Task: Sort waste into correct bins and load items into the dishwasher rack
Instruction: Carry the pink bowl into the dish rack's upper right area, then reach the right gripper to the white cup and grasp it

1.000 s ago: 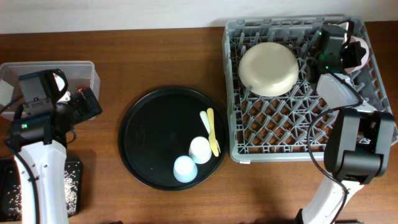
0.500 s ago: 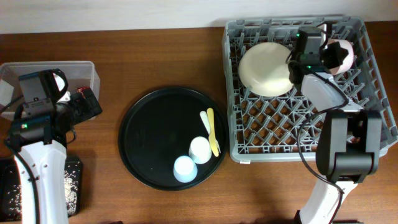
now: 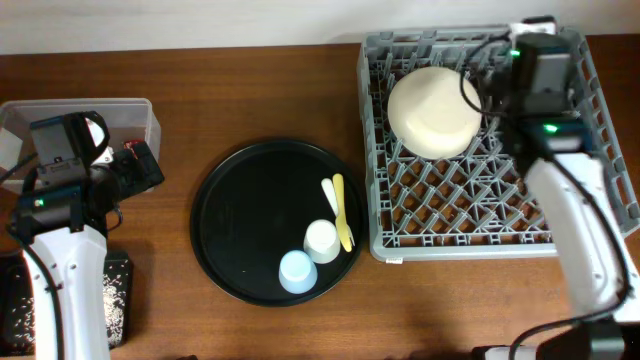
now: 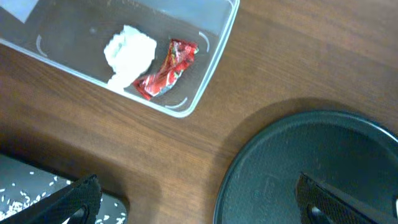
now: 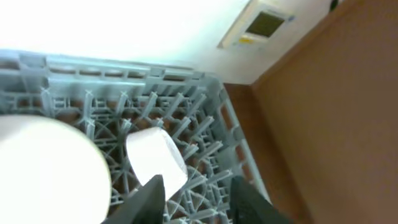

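No writing I can actually read; the red wrapper (image 4: 166, 78) has print but it's too crinkled. It lies slantwise just beside the paper ball (image 4: 129, 53) in the clear tub (image 4: 213, 62).

Left gripper (image 4: 199, 208) hangs spread wide and empty above the table; rice grains (image 4: 18, 199) sit in the black tray (image 4: 115, 213), mostly cut off.

Right gripper (image 5: 198, 199) is parted too, nothing between its fingers, over the rack (image 5: 199, 124); the small pink bowl (image 5: 155, 155) sits tilted among the pegs beside the upturned cream bowl (image 3: 433, 110), hidden under the arm from overhead.

Two utensils (image 3: 340, 210) lie side by side on the round tray (image 3: 240, 200), long axes roughly near-to-far; white cup (image 3: 321, 240) and blue cup (image 3: 295, 271) are just beside them.
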Robot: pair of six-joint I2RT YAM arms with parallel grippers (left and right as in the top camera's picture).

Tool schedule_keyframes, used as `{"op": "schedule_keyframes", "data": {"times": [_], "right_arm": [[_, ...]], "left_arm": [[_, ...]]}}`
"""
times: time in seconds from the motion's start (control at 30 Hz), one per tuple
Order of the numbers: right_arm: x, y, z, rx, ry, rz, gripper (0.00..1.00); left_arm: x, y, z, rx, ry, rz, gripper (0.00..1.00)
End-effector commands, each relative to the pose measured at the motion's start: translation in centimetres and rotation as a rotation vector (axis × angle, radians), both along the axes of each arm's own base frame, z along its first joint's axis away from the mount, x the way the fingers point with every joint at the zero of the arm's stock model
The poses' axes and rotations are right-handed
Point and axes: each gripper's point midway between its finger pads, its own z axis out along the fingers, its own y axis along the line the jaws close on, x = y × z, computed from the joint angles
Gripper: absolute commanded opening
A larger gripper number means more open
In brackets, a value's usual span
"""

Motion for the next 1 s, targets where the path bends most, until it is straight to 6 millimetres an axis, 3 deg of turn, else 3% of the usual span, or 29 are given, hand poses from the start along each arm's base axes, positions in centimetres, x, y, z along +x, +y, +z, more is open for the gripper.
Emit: {"op": "schedule_keyframes", "data": {"times": [0.0, 0.03, 0.07, 0.13, 0.2, 0.23, 0.3, 0.37, 0.4, 0.43, 0.5, 0.57, 0.6, 0.7, 0.83, 0.97], "right_arm": [[-2.2, 5.0, -4.3, 0.432, 0.141, 0.251, 0.15], [-3.7, 5.3, -5.7, 0.500, 0.206, 0.202, 0.13], [-5.5, 7.9, -7.0, 0.620, 0.304, 0.258, 0.10], [-8.5, 14.7, -7.3, 0.811, 0.439, 0.458, 0.09], [-10.8, 20.3, -7.4, 0.824, 0.536, 0.602, 0.09], [-12.5, 24.5, -7.4, 0.789, 0.590, 0.711, 0.09], [-15.4, 28.9, -7.8, 0.771, 0.667, 0.758, 0.10], [-17.7, 31.8, -9.0, 0.664, 0.695, 0.703, 0.23], [-18.7, 33.1, -9.7, 0.570, 0.685, 0.684, 0.45], [-19.3, 33.9, -10.3, 0.500, 0.666, 0.660, 0.59], [-20.0, 35.9, -12.6, 0.367, 0.662, 0.661, 0.68], [-20.1, 36.7, -15.4, 0.314, 0.704, 0.635, 0.70], [-19.4, 36.5, -17.8, 0.257, 0.730, 0.594, 0.71], [-18.6, 36.3, -21.8, 0.199, 0.776, 0.530, 0.72], [-17.9, 35.8, -21.7, 0.199, 0.760, 0.513, 0.72], [-17.2, 36.1, -19.4, 0.277, 0.746, 0.524, 0.74]], "left_arm": [[0.0, 0.1, 0.6, 0.007, -0.016, 0.000, 0.99], [0.0, 0.1, 0.6, 0.007, -0.016, 0.000, 0.99], [0.0, 0.1, 0.6, 0.007, -0.016, 0.000, 0.99], [0.0, 0.1, 0.6, 0.007, -0.016, 0.000, 0.99], [0.0, 0.1, 0.6, 0.007, -0.016, 0.000, 0.99], [0.0, 0.1, 0.6, 0.007, -0.016, 0.000, 0.99], [0.0, 0.1, 0.6, 0.007, -0.016, 0.000, 0.99], [0.0, 0.1, 0.6, 0.008, -0.016, 0.000, 0.99], [0.0, 0.1, 0.6, 0.007, -0.016, 0.000, 0.99], [0.0, 0.1, 0.6, 0.007, -0.016, 0.000, 0.99], [0.0, 0.1, 0.6, 0.007, -0.016, 0.000, 0.99], [0.0, 0.1, 0.6, 0.007, -0.016, -0.001, 0.99], [0.0, 0.1, 0.6, 0.007, -0.016, -0.001, 0.99], [0.0, 0.1, 0.6, 0.007, -0.016, -0.002, 0.99], [0.0, 0.1, 0.6, 0.007, -0.016, -0.002, 0.99], [0.0, 0.1, 0.6, 0.007, -0.016, -0.002, 0.99]]}}
